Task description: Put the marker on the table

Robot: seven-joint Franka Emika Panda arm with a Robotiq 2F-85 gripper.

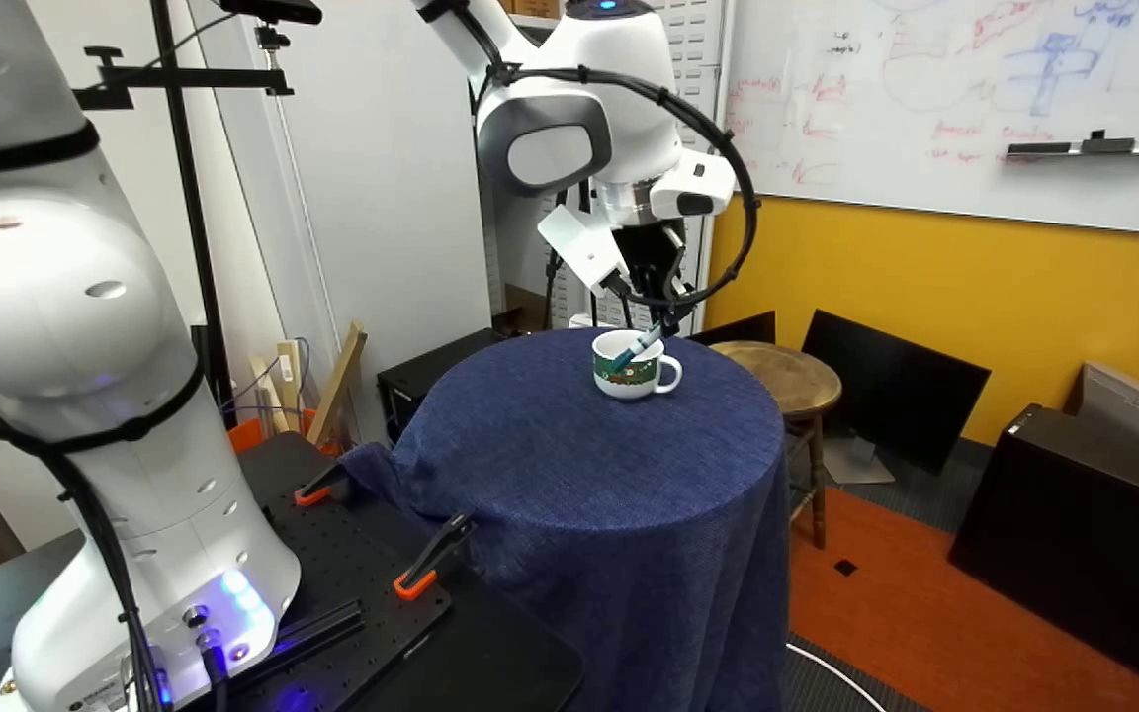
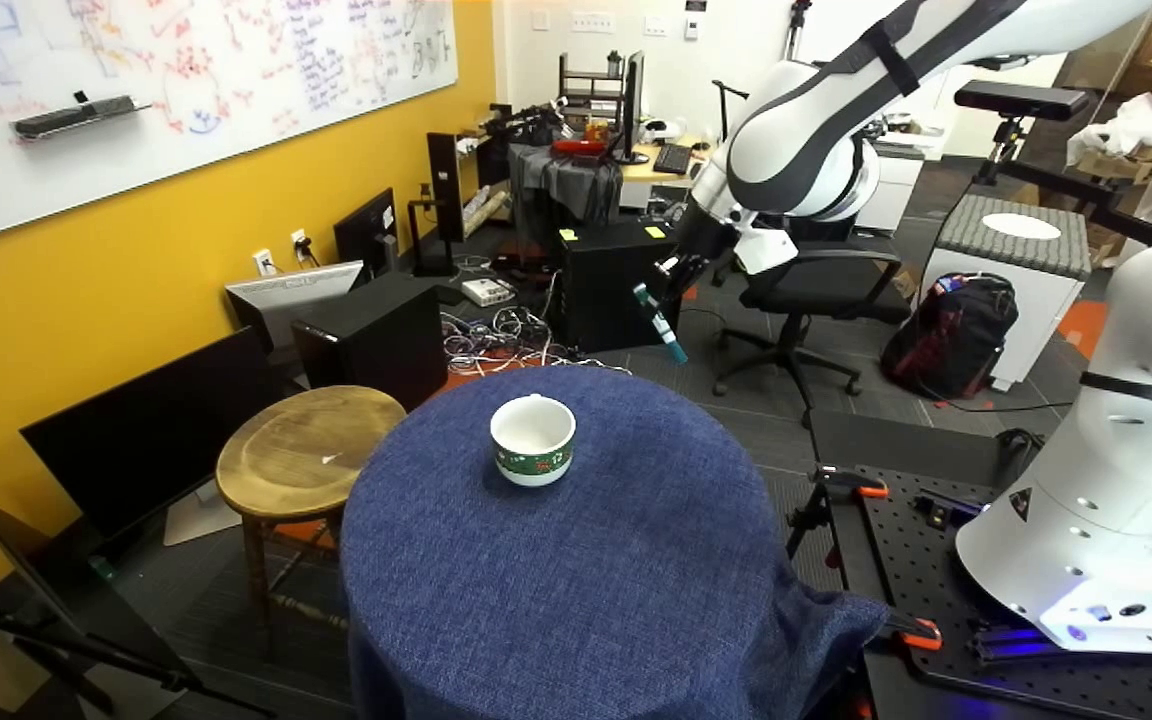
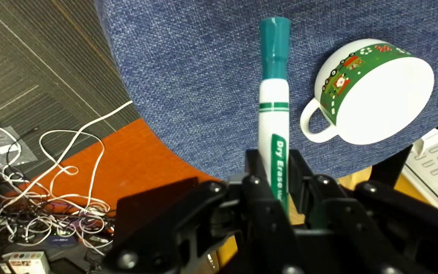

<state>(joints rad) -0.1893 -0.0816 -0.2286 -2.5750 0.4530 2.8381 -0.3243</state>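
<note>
Near the cup (image 3: 386,101), my claw (image 3: 275,163) pinches the marker (image 3: 274,93) by its rear, presumably so its cap (image 3: 275,47) can reach the bench (image 3: 188,83), my fingers now well above it.

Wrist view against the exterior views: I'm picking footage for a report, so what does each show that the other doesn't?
Only the wrist view: legible white "Dry Erase" lettering on the slim white-and-teal marker.
Only the exterior views: the rounded white robot base and the wide whiteboard with red and blue writing.
Shared: that marker clamped in the jaws, the rounded white cup with a green printed band, and the round table draped in navy cloth.
</note>
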